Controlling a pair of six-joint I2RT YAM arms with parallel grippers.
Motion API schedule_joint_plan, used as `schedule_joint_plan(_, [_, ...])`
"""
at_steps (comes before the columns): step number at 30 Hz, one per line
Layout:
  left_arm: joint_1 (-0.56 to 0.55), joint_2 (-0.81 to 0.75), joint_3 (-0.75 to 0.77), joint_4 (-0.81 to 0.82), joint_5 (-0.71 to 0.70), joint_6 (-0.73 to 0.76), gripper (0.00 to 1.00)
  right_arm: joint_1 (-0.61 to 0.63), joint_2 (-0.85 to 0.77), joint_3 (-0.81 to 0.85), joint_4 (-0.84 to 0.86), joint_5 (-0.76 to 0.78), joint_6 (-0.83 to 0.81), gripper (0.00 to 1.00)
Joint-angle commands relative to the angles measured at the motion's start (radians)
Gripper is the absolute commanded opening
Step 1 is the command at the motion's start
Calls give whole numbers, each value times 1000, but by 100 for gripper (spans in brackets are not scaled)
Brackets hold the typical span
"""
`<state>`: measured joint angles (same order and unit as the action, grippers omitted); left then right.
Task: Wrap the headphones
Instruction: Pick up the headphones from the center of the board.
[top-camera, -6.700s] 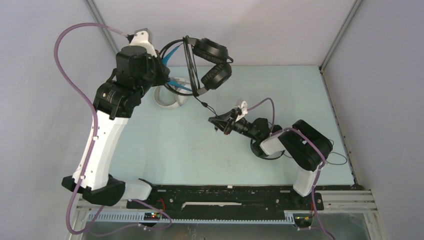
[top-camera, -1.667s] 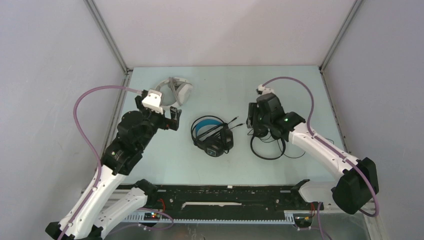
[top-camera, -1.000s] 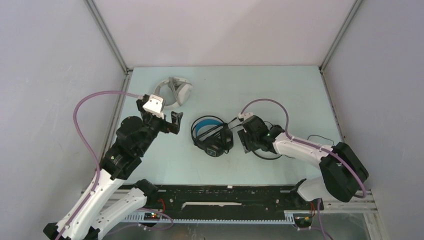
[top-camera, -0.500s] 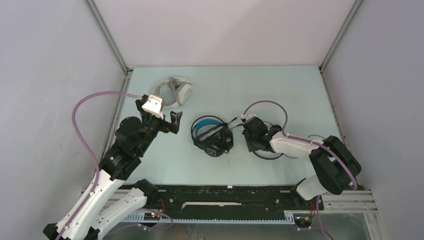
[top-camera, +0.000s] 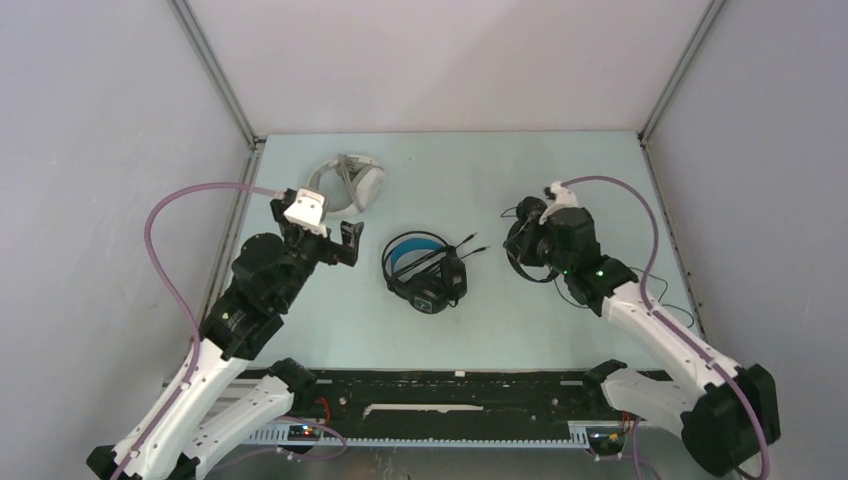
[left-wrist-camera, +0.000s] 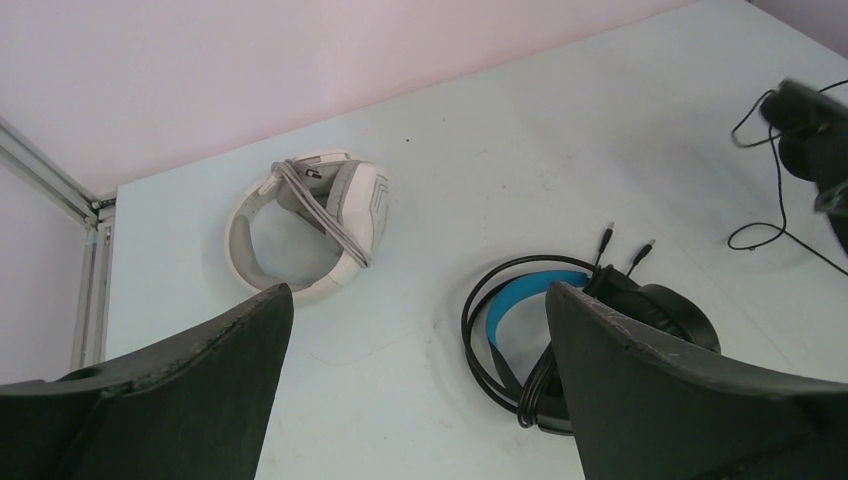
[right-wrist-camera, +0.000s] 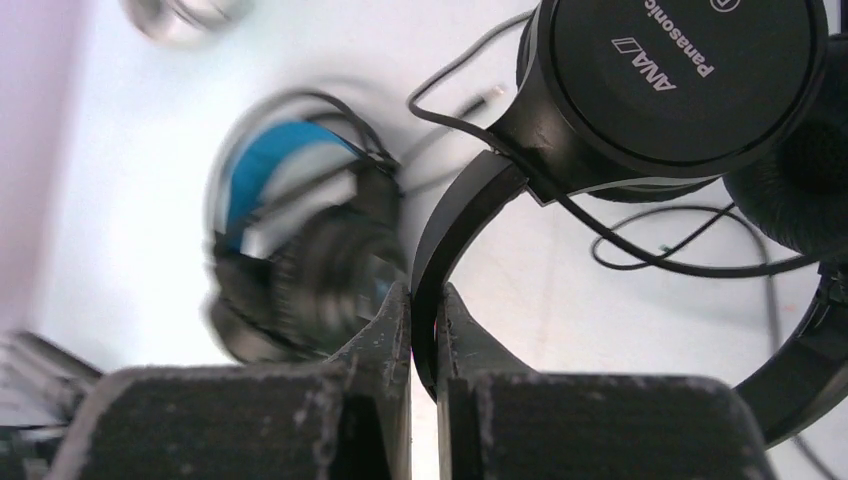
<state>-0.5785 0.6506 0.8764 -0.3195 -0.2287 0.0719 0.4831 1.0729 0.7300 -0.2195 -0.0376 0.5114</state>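
My right gripper (top-camera: 528, 248) is shut on the thin headband of the slim all-black headphones (right-wrist-camera: 670, 70) and holds them above the table, right of centre. Their loose cable (right-wrist-camera: 680, 255) hangs beneath the earcups. The black headphones with the blue lining (top-camera: 425, 270) lie flat at the table's middle with their cord coiled round them; they show blurred in the right wrist view (right-wrist-camera: 270, 160). At the back left rest the white-grey headphones (top-camera: 345, 183), cable wound round the earcups. My left gripper (top-camera: 345, 240) hovers open between those two sets (left-wrist-camera: 417, 300), holding nothing.
Pale enclosure walls with metal corner posts (top-camera: 215, 70) close in the table on three sides. A black rail (top-camera: 450, 395) runs along the near edge between the arm bases. Purple hoses (top-camera: 165, 215) arch over both arms.
My right gripper closed on the slim black headphones' headband and lifted them off the table toward the back right. The left arm has moved lower, its gripper now open.
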Motion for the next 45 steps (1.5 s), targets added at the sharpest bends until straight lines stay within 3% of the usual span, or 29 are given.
schedule_joint_plan(1, [-4,11,-33,42,-9,18,98,-62,-100,41,123,-59,293,0])
schedule_joint_plan(5, [-4,33,-30,45,26,8,98,-97,-181,41,184,-75,464,0])
schedule_joint_plan(9, [-3,64,-5,40,96,-5,98,-94,-233,-10,353,-59,689,0])
schedule_joint_plan(16, [-5,110,50,129,328,-116,97,-49,-257,-83,571,33,979,0])
schedule_joint_plan(21, [-105,151,78,223,247,-107,95,22,-251,-84,623,150,1063,0])
schedule_joint_plan(27, [-276,221,101,344,121,56,95,52,-211,-92,746,107,1150,0])
schedule_joint_plan(35, [-382,359,221,281,114,159,99,82,-235,-93,707,87,1190,0])
schedule_joint_plan(38, [-388,391,255,255,191,187,98,66,-206,-93,777,-19,1216,0])
schedule_joint_plan(42, [-388,426,331,164,219,129,95,36,-167,-93,789,-162,1239,0])
schedule_joint_plan(45, [-388,430,338,165,221,98,93,63,-170,-107,794,-131,1246,0])
